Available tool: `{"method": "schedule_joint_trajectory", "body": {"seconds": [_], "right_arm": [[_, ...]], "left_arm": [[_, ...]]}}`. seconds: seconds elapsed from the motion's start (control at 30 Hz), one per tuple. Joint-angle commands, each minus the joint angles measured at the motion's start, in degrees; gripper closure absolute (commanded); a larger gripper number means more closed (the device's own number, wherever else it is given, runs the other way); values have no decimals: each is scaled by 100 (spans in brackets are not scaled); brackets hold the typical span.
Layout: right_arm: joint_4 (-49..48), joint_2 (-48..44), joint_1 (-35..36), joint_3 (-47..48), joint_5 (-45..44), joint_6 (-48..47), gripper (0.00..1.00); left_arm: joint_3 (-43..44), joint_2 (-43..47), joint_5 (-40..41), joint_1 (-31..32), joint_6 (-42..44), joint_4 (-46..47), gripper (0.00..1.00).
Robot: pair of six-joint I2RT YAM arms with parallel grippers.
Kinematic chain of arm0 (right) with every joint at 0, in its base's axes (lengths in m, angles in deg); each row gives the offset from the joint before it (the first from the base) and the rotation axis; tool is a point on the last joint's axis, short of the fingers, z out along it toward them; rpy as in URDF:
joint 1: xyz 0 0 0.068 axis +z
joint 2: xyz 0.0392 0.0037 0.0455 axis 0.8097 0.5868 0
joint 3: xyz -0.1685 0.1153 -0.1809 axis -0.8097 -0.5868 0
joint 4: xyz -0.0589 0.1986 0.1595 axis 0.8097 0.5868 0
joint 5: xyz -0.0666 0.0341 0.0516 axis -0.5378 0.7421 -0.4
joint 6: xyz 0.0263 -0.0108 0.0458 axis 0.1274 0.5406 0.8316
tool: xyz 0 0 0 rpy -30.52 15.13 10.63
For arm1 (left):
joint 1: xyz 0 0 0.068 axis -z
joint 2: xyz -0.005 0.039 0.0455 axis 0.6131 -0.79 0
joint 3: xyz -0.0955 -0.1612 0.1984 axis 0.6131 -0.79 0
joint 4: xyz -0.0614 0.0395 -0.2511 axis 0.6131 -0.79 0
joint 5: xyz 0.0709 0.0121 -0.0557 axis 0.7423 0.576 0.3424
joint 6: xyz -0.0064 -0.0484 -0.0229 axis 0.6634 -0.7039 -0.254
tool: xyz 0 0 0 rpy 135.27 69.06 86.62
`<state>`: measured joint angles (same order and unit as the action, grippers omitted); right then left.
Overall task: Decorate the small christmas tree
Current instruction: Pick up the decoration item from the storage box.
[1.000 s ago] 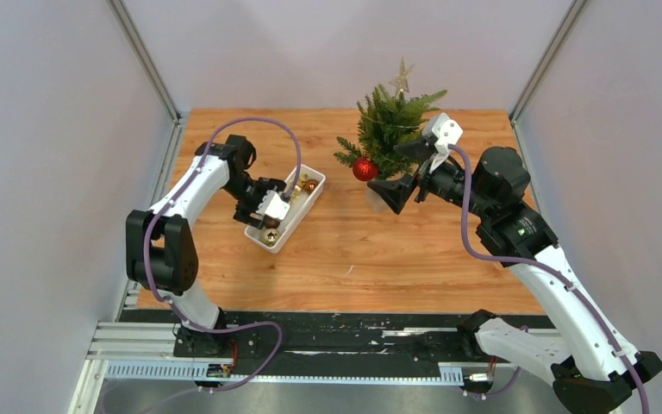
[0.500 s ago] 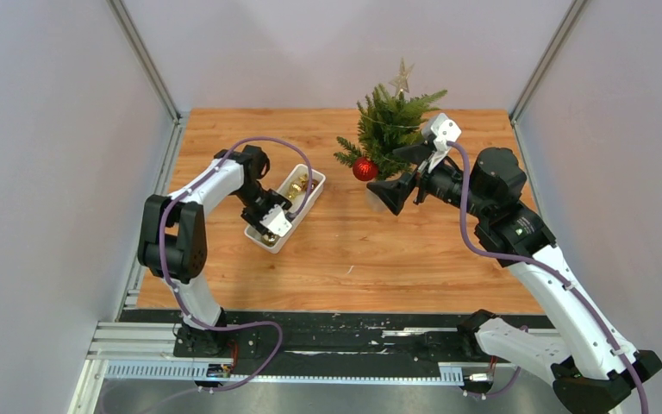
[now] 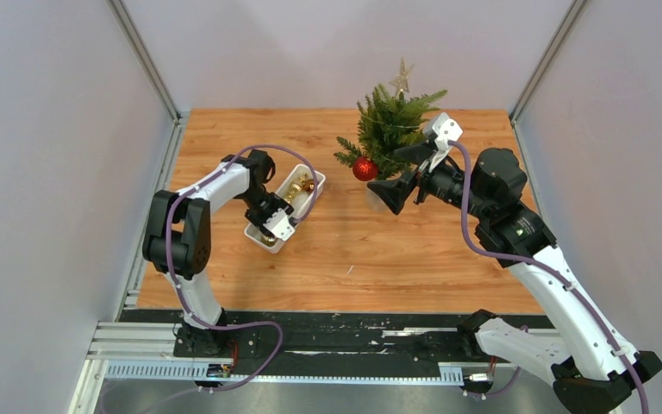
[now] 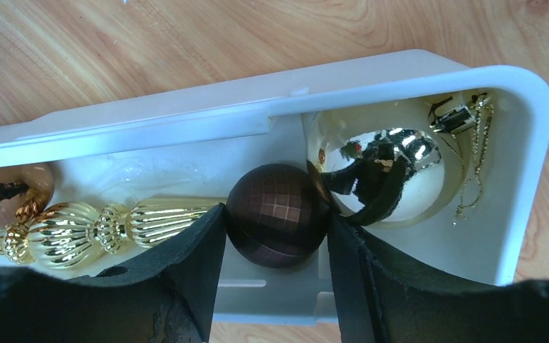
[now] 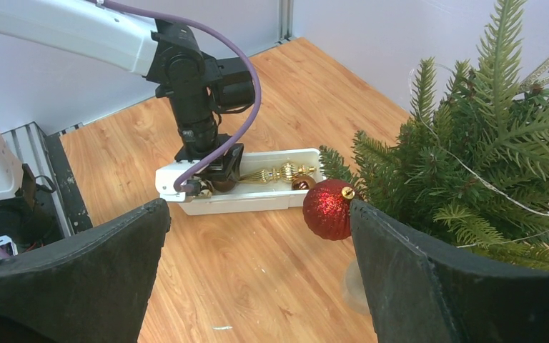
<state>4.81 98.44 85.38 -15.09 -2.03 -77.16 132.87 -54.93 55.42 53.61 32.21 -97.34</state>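
The small christmas tree (image 3: 388, 121) stands at the back of the table with a star on top and a red glitter ball (image 3: 365, 168) hanging on its left side. My right gripper (image 3: 398, 172) is open and empty, close beside the tree; in the right wrist view the red ball (image 5: 327, 209) hangs just by my right finger, in front of the tree (image 5: 472, 157). My left gripper (image 3: 269, 226) is down in the near end of the white tray (image 3: 312, 197). In the left wrist view the left gripper (image 4: 275, 223) is closing on a dark brown checkered ball (image 4: 277, 214).
The tray (image 4: 400, 68) also holds a gold ribbed finial (image 4: 100, 225), a shiny mirror ball (image 4: 386, 161) with a gold cord, and a copper ball (image 4: 7, 200). The tree's clear round base (image 5: 354, 286) sits below my right finger. Grey walls close in the table.
My left arm lowered its gripper into the near end of the tray, around the brown ball. The right arm has barely moved.
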Motion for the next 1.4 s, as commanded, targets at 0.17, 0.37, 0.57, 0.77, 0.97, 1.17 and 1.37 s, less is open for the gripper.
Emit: {"method": "schedule_joint_trajectory", "body": {"seconds": [0.17, 0.37, 0.57, 0.77, 0.97, 1.17, 1.37], "right_arm": [[-30, -45, 7, 87, -27, 110, 0], [-26, -31, 7, 176, -7, 99, 0], [-36, -103, 7, 321, -15, -62, 0], [-43, -52, 6, 535, 29, -69, 0], [-109, -32, 8, 693, 109, -152, 0], [-161, 2, 11, 795, 268, -190, 0], [-240, -36, 7, 739, 316, -69, 0]], "left_arm": [[-328, 33, -20, 55, 363, 454, 46], [-331, 189, 80, 58, 372, 458, 68], [-110, 599, -109, 133, -357, 373, 100], [522, 968, -357, 178, -1748, 268, 100], [749, 1355, -494, 179, -2737, 299, 100], [1087, 1640, -734, 170, -4523, 621, 100], [1521, 2030, -1115, 169, -6688, 1082, 100]]}}
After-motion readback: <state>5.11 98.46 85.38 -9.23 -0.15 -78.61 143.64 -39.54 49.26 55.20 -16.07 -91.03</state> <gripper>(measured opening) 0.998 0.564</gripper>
